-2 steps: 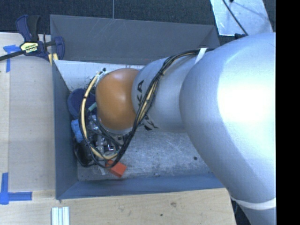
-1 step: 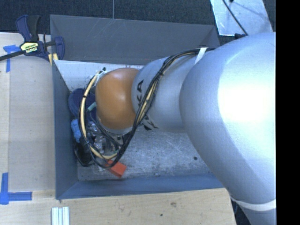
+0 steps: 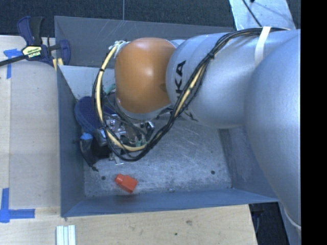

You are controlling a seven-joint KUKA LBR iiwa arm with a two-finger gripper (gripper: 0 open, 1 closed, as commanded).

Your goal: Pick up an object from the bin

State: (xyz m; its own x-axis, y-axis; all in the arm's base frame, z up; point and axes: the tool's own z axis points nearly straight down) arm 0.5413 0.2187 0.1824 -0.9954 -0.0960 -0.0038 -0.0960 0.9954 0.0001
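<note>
The place looks like a robotics laboratory or a test cell, not a home or a shop. A large silver industrial arm point(image 3: 240, 80), with the maker's lettering on its casing, reaches into a grey metal bin point(image 3: 153, 200). Yellow and black cables point(image 3: 191, 83) run uncovered along the arm and loop under an orange cover point(image 3: 143, 75) at its wrist. Behind the bin there is a dark, finely textured floor point(image 3: 153, 1).

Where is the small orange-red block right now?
In the camera view the orange-red block lies alone on the bin floor near the lower-left corner, just below the black thing.
</note>
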